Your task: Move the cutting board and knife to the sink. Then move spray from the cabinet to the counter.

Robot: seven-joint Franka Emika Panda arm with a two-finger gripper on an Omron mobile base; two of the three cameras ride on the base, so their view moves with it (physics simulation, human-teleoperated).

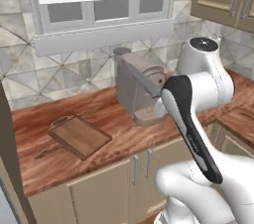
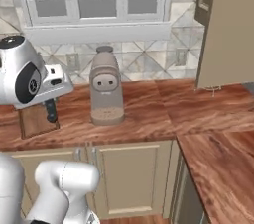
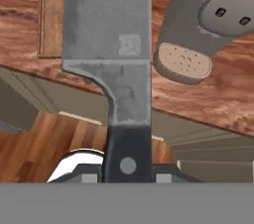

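Hand view looks straight along a kitchen knife (image 3: 106,44) with a broad silver-grey blade and a black riveted handle; the handle sits clamped between the two dark finger tips of the end effector (image 3: 128,174), so the end effector is grasping the knife, lifted above the table edge. Beyond the blade lies the reddish-brown wood-grain table (image 3: 198,96), with beige panelled cabinet fronts below it. A flat rectangular dark-brown wooden cutting board (image 3: 49,22) lies on the table, partly hidden behind the blade. On the other side of the blade stands a grey-brown coffee machine (image 3: 213,25), its round tan drip plate facing the camera. Left base view shows the cutting board (image 1: 79,135) flat on the table toward the left, its ridged short end pointing to the far left, well apart from the coffee machine (image 1: 139,86), which stands near the middle under a white-framed window (image 1: 101,5). The white arm with dark joints crosses in front on the right. Right base view shows the arm's hand over the board (image 2: 37,121) at the left, with a dark handle-like piece (image 2: 50,110) hanging below the hand, and the coffee machine (image 2: 105,89) just to its right.
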